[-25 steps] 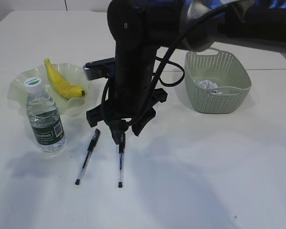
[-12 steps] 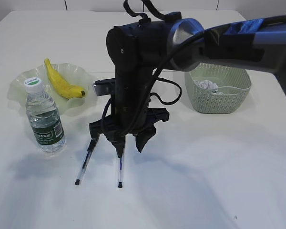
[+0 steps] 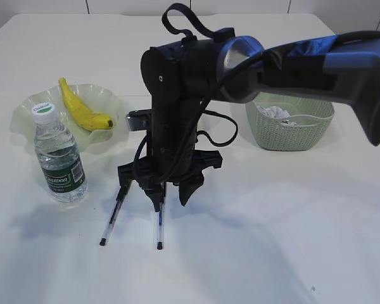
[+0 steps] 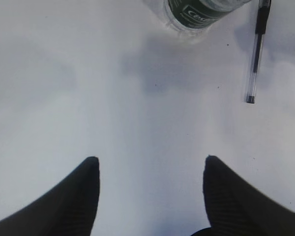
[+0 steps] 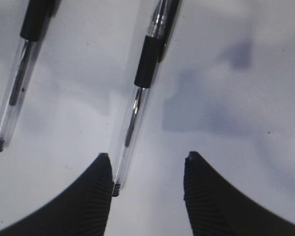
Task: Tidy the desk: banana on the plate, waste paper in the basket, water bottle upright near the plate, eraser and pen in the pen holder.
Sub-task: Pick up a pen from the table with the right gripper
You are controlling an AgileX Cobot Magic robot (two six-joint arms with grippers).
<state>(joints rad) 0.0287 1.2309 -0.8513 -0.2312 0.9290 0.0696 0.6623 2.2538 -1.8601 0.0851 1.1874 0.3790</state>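
Mostly bare white table [image 3: 291, 240]; white wall panels behind.

The right claw [image 3: 170, 195] hangs spread over 2 pens [image 3: 159, 227], seemingly touching neither, beside the upright bottle [image 3: 58, 156].

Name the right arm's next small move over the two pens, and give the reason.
Probably lower a little and shift so the right pen lies midway between the fingers, then close. The right pincer is open just above the table, and that pen's tip sits against the left finger, not centred. The other pen lies apart.
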